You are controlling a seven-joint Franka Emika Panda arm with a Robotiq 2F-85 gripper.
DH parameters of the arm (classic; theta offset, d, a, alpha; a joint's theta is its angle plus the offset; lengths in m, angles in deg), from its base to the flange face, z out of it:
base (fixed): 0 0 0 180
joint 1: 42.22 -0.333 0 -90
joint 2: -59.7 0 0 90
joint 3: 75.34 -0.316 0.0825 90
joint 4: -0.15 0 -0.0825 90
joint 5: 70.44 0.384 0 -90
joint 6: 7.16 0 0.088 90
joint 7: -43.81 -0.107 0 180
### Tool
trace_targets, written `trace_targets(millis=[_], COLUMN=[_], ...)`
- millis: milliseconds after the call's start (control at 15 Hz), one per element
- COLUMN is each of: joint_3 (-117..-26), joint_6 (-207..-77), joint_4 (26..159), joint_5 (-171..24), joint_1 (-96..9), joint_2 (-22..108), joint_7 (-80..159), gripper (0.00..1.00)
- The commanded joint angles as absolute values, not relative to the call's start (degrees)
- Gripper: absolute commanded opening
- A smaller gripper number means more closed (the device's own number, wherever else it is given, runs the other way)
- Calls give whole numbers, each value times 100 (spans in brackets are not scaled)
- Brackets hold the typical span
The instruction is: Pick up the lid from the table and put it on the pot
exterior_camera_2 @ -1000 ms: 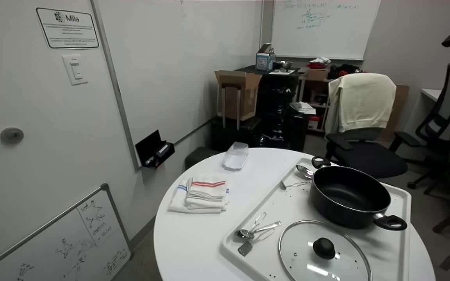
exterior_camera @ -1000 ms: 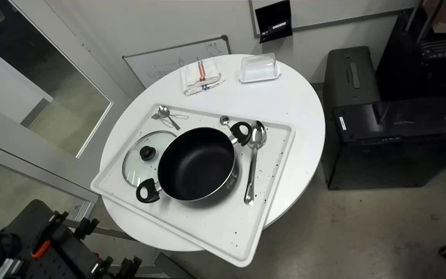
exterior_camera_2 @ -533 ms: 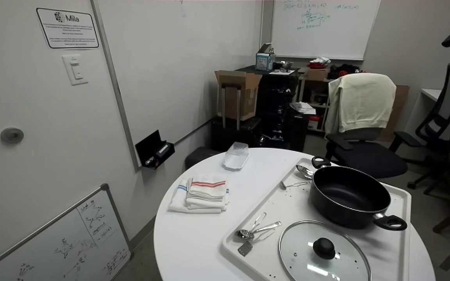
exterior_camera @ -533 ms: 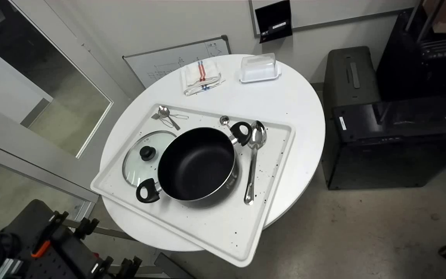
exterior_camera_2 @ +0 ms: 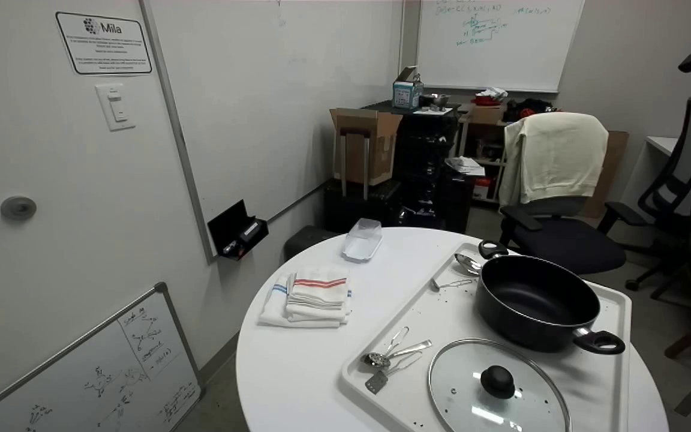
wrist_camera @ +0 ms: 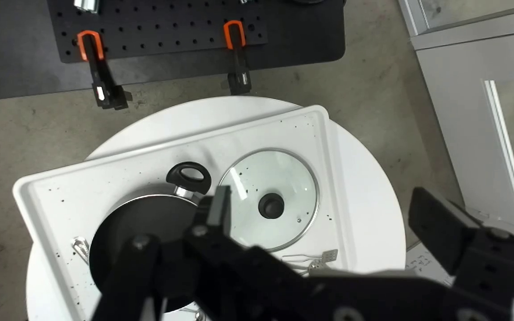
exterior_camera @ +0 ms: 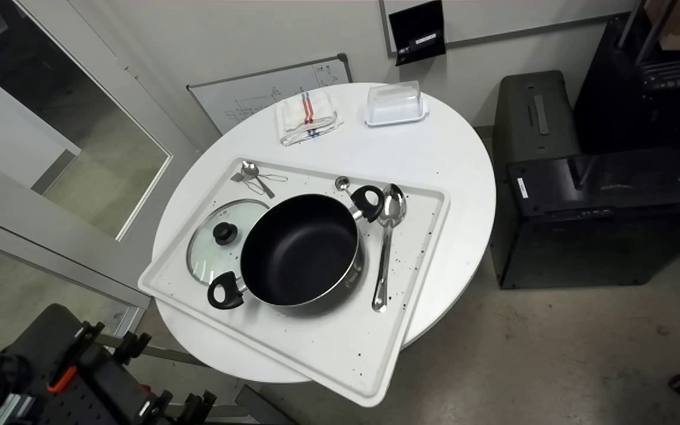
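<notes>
The clear glass lid [exterior_camera: 213, 260] with its silvery rim and black knob lies flat, knob up, on a white tray [exterior_camera: 316, 366] on the round table. It also shows in an exterior view [exterior_camera_2: 471, 384] and in the wrist view [wrist_camera: 257, 178]. The black pot [exterior_camera: 301, 251] stands open on the tray beside the lid. The pot is in the other pictures too, in an exterior view [exterior_camera_2: 531, 300] and the wrist view [wrist_camera: 136, 227]. My gripper [wrist_camera: 321, 207] is wide open and empty, above the table and apart from the lid. It does not show in the exterior views.
A large spoon [exterior_camera: 384, 248] lies beside the pot, and small metal utensils [exterior_camera: 254, 174] lie at the tray's edge. A folded towel [exterior_camera: 307, 118] and a clear-lidded dish [exterior_camera: 396, 105] stand on the table [exterior_camera: 458, 177]. Orange-tipped clamps [wrist_camera: 234, 35] sit on the dark bench.
</notes>
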State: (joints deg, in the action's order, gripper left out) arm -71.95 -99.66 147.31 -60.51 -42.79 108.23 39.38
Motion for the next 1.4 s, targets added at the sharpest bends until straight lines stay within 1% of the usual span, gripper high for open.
trace_targets(millis=[0,267,533,800,1333], joint_3=[-7287,-7444,-7657,-7847,-8212], joint_6=[-10147,-10690,-11415,-12341,-14794], joint_4=[14754,14883,15095,15225,15065], joint_5=[-6031,-6095,-6100,-6080,-6319], joint_1=[-4165,-4195,-4280,-4406,-4678], joint_2=[10710,10429,9854,8951,6713], joint_7=[4102,4080,4039,4024,3880], gripper=[100,100,100,100,100])
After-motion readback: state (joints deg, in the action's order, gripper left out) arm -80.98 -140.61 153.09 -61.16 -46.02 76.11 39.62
